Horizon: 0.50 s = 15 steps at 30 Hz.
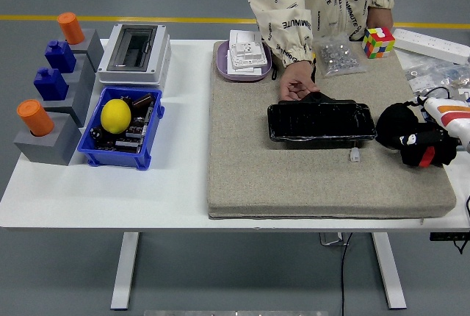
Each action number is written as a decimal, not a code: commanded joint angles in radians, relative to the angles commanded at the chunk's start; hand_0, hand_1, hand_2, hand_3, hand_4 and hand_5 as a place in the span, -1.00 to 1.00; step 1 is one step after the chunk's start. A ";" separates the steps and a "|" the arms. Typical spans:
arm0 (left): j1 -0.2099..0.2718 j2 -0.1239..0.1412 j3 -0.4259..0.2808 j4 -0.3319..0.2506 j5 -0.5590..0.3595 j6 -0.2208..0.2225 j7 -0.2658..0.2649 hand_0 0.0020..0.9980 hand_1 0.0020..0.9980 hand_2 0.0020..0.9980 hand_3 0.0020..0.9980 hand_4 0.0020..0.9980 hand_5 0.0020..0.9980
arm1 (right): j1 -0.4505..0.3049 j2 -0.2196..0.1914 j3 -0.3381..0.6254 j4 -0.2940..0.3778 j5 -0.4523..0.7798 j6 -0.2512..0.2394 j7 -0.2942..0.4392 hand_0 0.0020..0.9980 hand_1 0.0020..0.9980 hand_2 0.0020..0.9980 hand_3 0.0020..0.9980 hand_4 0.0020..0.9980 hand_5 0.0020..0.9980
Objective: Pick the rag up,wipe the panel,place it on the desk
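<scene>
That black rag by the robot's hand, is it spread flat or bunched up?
Bunched up. The black rag sits as a rounded lump on the grey mat, right of the black panel, at the robot's right hand.
</scene>
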 joint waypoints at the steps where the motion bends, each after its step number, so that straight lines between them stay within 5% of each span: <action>1: 0.000 -0.001 0.001 0.000 0.000 0.000 0.000 0.29 0.38 0.47 0.13 0.19 -0.07 | -0.001 0.002 0.000 -0.001 0.000 -0.001 0.000 0.57 0.47 0.65 0.64 1.00 0.19; 15: 0.000 0.000 0.013 0.000 -0.006 0.000 0.002 0.29 0.38 0.47 0.13 0.19 -0.07 | -0.018 0.032 0.003 -0.014 0.005 -0.028 0.015 0.55 0.46 0.63 0.61 1.00 0.19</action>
